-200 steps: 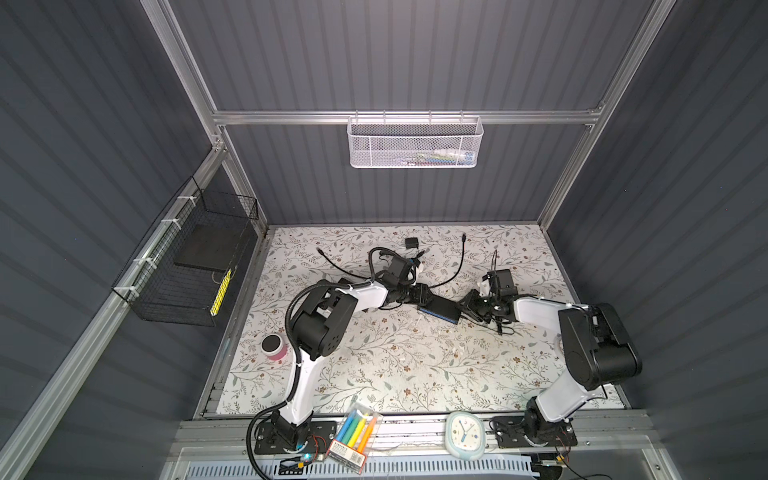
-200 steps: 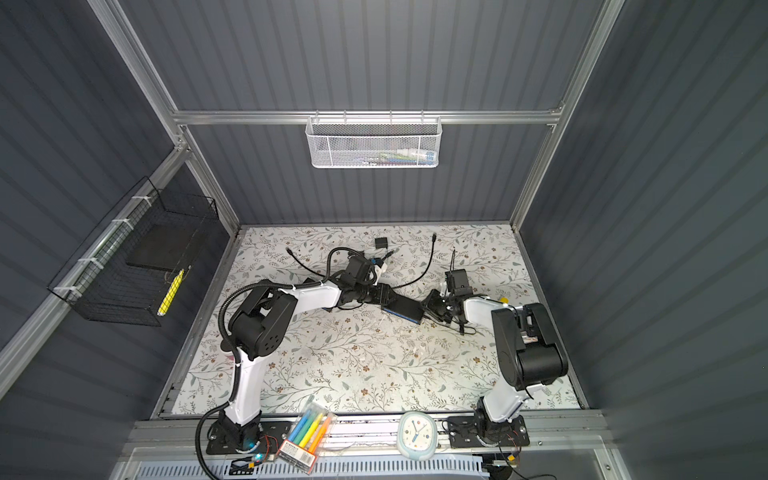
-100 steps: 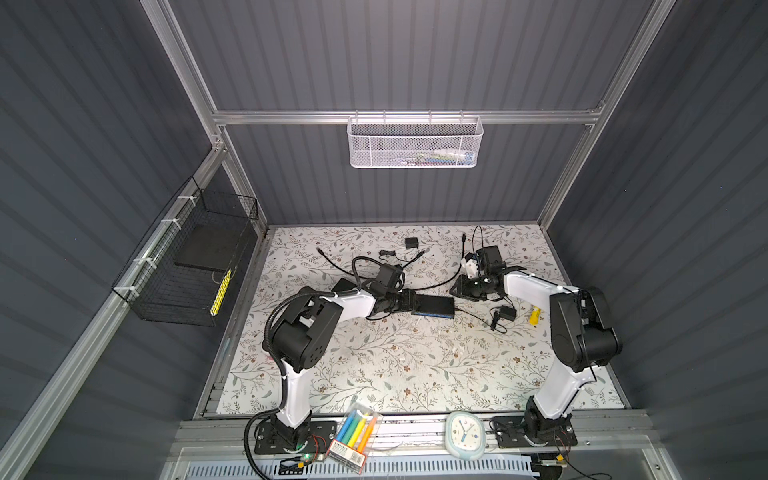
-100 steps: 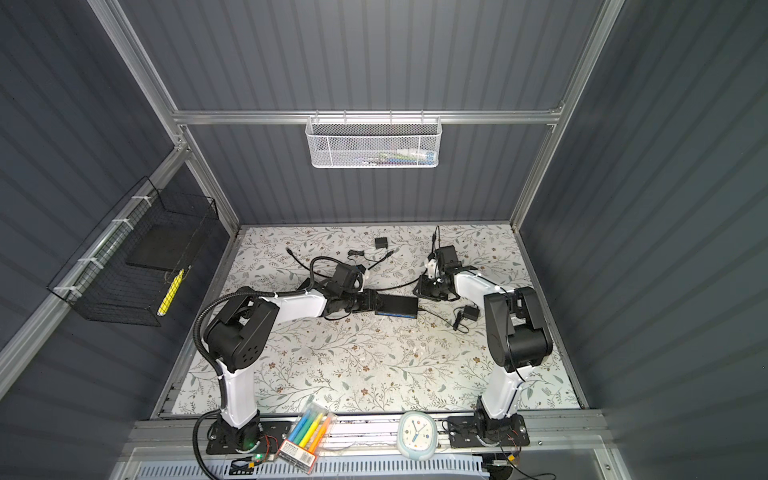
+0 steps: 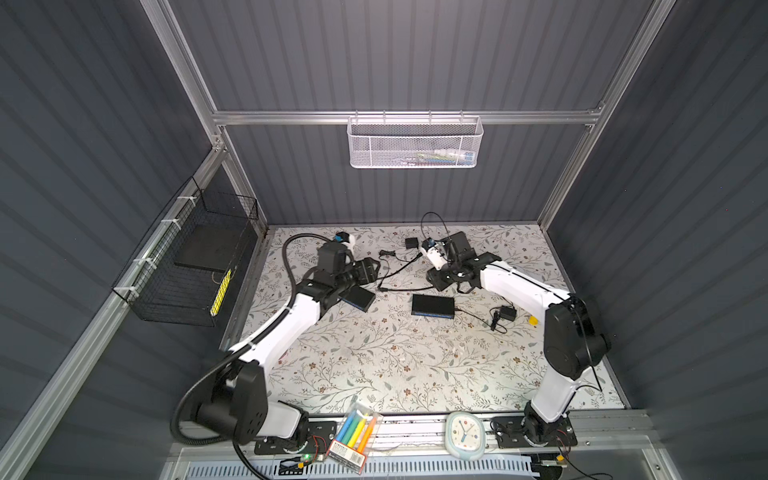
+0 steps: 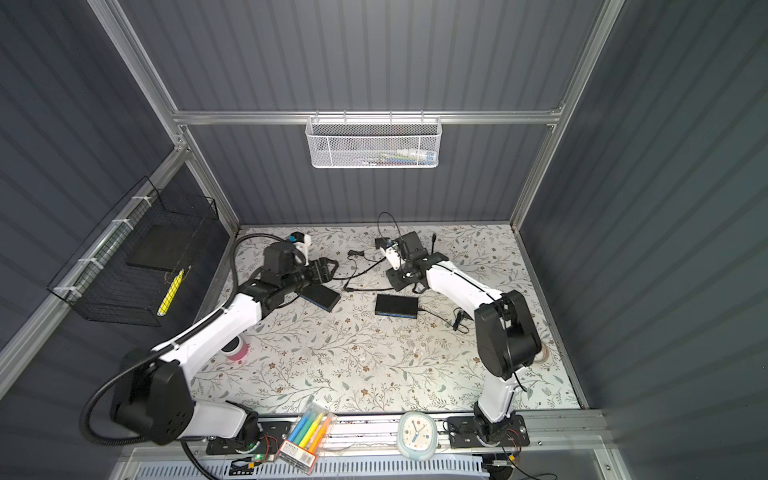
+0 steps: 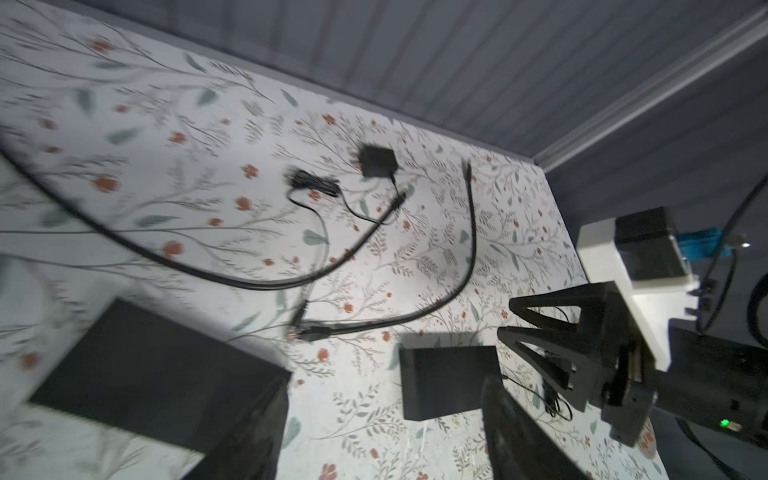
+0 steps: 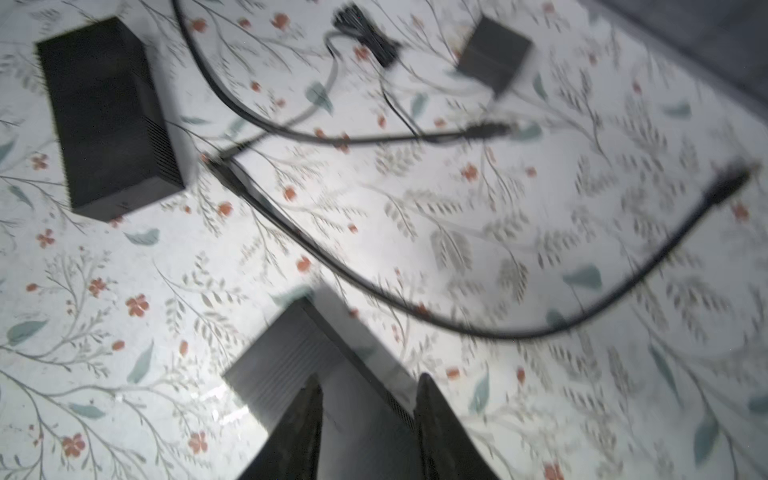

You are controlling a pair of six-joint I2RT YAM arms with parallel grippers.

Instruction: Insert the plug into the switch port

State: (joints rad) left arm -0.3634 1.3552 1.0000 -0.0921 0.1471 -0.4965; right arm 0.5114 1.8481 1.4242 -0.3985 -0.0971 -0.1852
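Loosely, plug (image 5: pixel 380 287) lies on mat (image 5: pixel 374 365) near L gripper (image 5: pixel 376 272), farther from R gripper (image 5: pixel 438 280); both grippers' fingers spread, empty. 2 switches (image 5: pixel 432 306), 2 thick cables (image 5: pixel 401 269).

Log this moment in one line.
left gripper: open, empty | right gripper: open, empty | cable: loose on mat | centre switch: on mat

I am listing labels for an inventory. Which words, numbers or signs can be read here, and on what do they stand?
No text can be read.
Marker pack: red label, print too small.
Clock: dial marks too small.
Both wrist views: blurred, no lettering.
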